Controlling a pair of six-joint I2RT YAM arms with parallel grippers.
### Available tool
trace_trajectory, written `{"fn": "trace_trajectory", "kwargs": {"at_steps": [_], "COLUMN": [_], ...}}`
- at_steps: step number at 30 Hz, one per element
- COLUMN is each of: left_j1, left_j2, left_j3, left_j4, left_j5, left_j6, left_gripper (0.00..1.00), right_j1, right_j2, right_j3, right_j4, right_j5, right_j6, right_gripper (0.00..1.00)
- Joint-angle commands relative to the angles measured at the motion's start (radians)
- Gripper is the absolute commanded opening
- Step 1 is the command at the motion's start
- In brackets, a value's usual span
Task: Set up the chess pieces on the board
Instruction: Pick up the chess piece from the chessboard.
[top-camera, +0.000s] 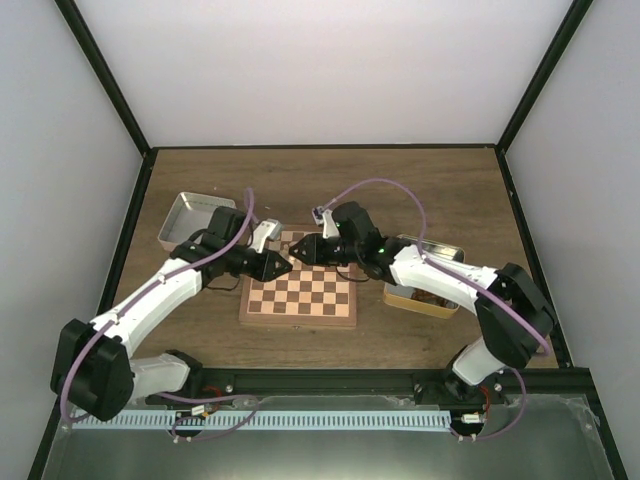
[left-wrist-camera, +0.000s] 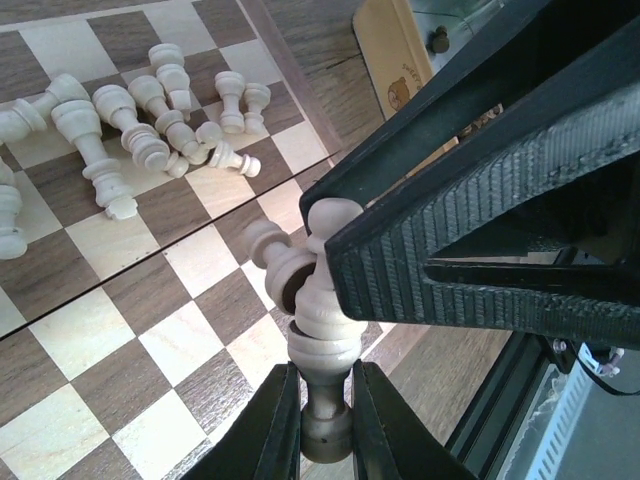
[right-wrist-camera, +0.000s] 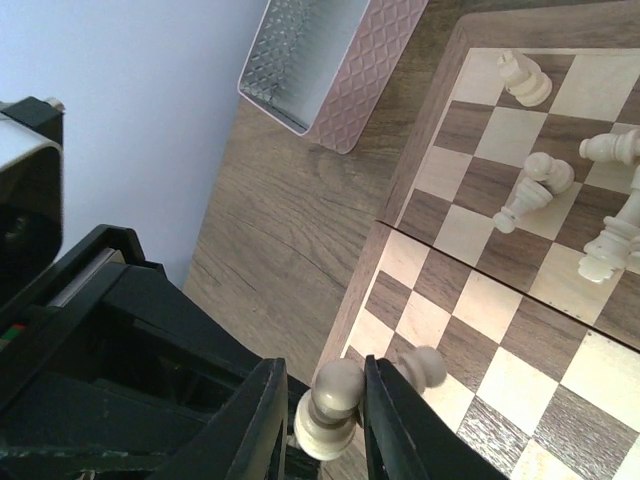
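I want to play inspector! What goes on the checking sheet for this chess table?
Surface: brown wooden table.
Job's things: board flat; chess pieces heaped lying on it; lifted piece above it.
Clutter: metal tray left of the board, second tray right.
Grippers: left gripper shut on the lifted piece's base; right gripper with jaws either side of its head, grip unclear.
Cables: purple cables loop over both arms.
Surroundings: white walls, black frame.

Wood-grain table (top-camera: 430, 180), chessboard (top-camera: 300, 296) at its middle, silver tin (top-camera: 180, 206) left, tan tray (top-camera: 416, 304) right
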Motion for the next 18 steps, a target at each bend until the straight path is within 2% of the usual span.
{"fn": "trace_trajectory", "kwargs": {"at_steps": [1, 10, 18], "left_j1": [-0.003, -0.003, -0.003], "left_j2": [0.020, 0.079, 0.156], "left_j3": [-0.007, 0.001, 0.017], "left_j4": [0.015, 0.004, -0.020], "left_j5": [-0.010, -0.040, -0.115], "left_j6": [-0.004, -0.021, -0.053], "left_gripper": [0.15, 0.14, 0.14], "right_j1": [-0.008, -0.011, -0.013], "right_j2": [0.014, 0.063, 0.096], "right_j3": [-0.007, -0.031, 0.001], "right_j4": [0.052, 0.080, 0.016], "right_j5": [-0.010, 0.000, 0.110], "right_j6": [0.013, 0.018, -0.010], "right_gripper": [0.22, 0.12, 0.10]}}
